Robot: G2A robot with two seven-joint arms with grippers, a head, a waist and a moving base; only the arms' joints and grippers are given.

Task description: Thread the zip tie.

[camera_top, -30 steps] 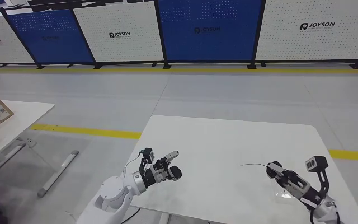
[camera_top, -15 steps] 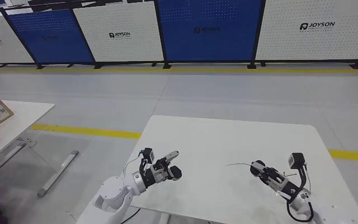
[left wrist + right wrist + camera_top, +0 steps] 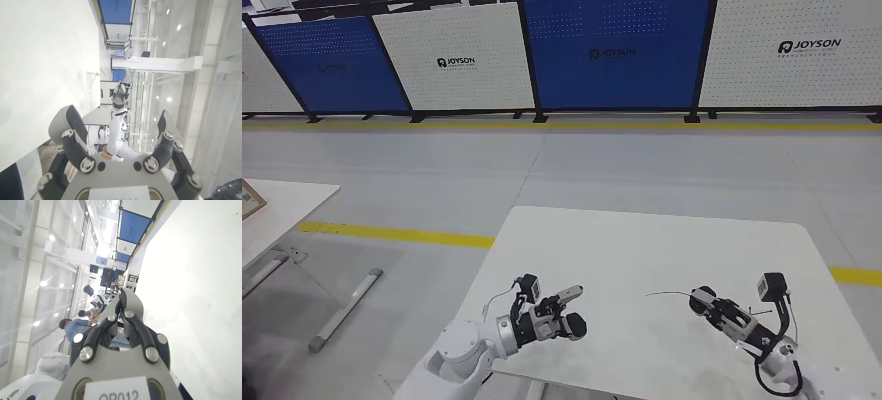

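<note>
My right gripper [image 3: 701, 298] clamps the zip tie [image 3: 670, 294], tail aimed left toward my left gripper [image 3: 578, 308], spread apart to receive it.

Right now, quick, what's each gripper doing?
Left gripper: open, empty.
Right gripper: shut on the zip tie.

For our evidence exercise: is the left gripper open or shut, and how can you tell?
Open. In its wrist view, the left gripper has its fingers standing wide apart, with nothing held between them.
</note>
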